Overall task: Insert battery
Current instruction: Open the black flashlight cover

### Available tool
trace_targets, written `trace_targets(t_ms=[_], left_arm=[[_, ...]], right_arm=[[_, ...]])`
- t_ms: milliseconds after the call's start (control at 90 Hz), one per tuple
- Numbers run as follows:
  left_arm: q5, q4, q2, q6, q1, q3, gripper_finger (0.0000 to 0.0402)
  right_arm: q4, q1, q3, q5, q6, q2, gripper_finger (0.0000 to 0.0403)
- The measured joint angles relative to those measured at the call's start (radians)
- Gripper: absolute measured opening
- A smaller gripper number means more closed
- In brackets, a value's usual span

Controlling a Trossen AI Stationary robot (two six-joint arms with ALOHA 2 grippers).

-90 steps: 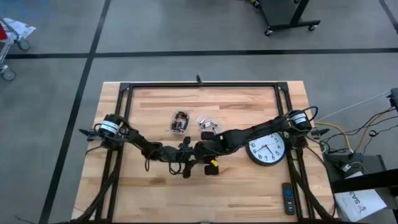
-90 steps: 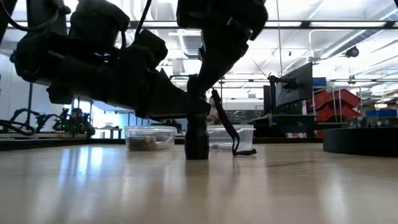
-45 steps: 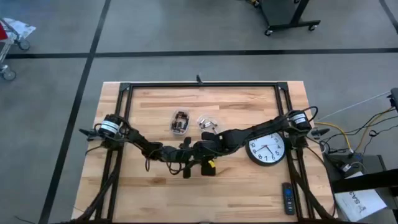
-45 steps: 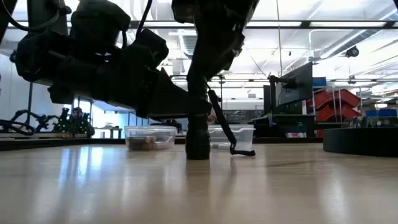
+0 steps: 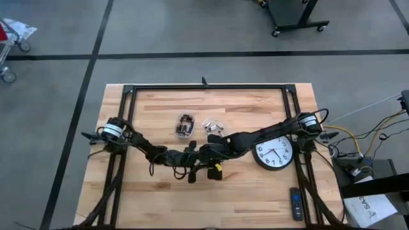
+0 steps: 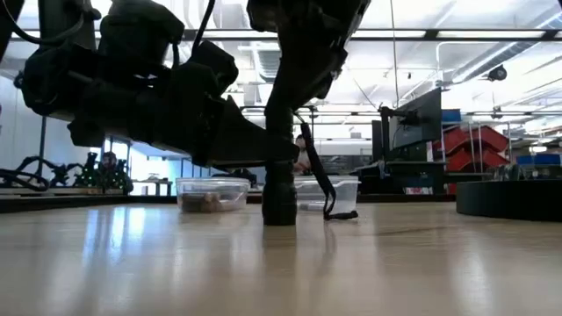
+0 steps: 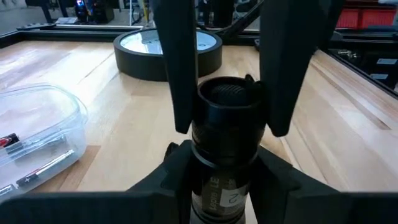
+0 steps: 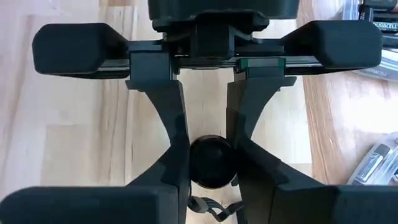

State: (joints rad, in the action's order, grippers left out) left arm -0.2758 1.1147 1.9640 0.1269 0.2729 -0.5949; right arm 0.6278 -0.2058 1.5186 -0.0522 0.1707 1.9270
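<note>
The wooden tabletop [image 5: 255,185] carries everything, with a black frame along its far and side edges. Both dark arms reach in from the left and right edges and meet a little toward the near edge from the middle. A round black-rimmed clock [image 5: 274,153] lies face up near the right edge, and a remote [image 5: 295,204] sits by the near right corner. Two clear plastic tubs stand toward the far edge: the left tub [image 5: 185,125] holds something dark, the right tub [image 5: 214,127] holds loose batteries.

Now the flashlight [image 7: 225,134]: a black cylinder standing upright on the wood, ribbed round the neck, a printed label lower on the body, a dark wrist strap [image 6: 327,189] trailing from it, with a touch of yellow beside it from above. The left gripper [image 7: 225,180] is clamped around its body. The right gripper [image 8: 211,155] comes down from above, its fingers [image 7: 177,62] pressed on either side of the round black top end.
</note>
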Motion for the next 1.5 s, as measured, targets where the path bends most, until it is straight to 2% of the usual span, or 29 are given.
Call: trace_targets(t_ms=[244, 500, 611, 767, 933, 1033, 1278, 1500], left_arm=[[-0.002, -0.001, 0.0, -0.003, 0.0, 0.0, 0.0095], [-0.001, -0.001, 0.0, -0.01, 0.0, 0.0, 0.0097], [-0.001, -0.001, 0.0, -0.01, 0.0, 0.0, 0.0096], [-0.001, -0.001, 0.0, -0.011, 0.0, 0.0, 0.0098], [-0.006, 0.001, 0.0, -0.01, 0.0, 0.002, 0.0098], [-0.009, 0.001, 0.0, -0.01, 0.0, 0.002, 0.0099], [-0.009, 0.001, 0.0, -0.01, 0.0, 0.002, 0.01], [-0.009, 0.0, 0.0, -0.007, 0.0, 0.001, 0.01]], right_arm=[[-0.01, 0.006, -0.016, 0.044, -0.21, 0.0, 0.0077], [-0.039, 0.017, -0.02, 0.09, -0.585, 0.003, 0.0077], [-0.059, 0.016, -0.023, 0.089, -0.624, -0.004, 0.0078], [-0.056, 0.016, -0.009, 0.084, -0.469, -0.021, 0.0084], [0.027, 0.017, 0.046, 0.041, -0.049, -0.029, 0.0102], [0.066, 0.017, 0.053, 0.042, 0.102, -0.028, 0.0123], [0.038, 0.015, 0.052, 0.025, 0.258, -0.013, 0.018], [0.043, 0.016, 0.051, 0.016, 0.284, 0.016, 0.0214]])
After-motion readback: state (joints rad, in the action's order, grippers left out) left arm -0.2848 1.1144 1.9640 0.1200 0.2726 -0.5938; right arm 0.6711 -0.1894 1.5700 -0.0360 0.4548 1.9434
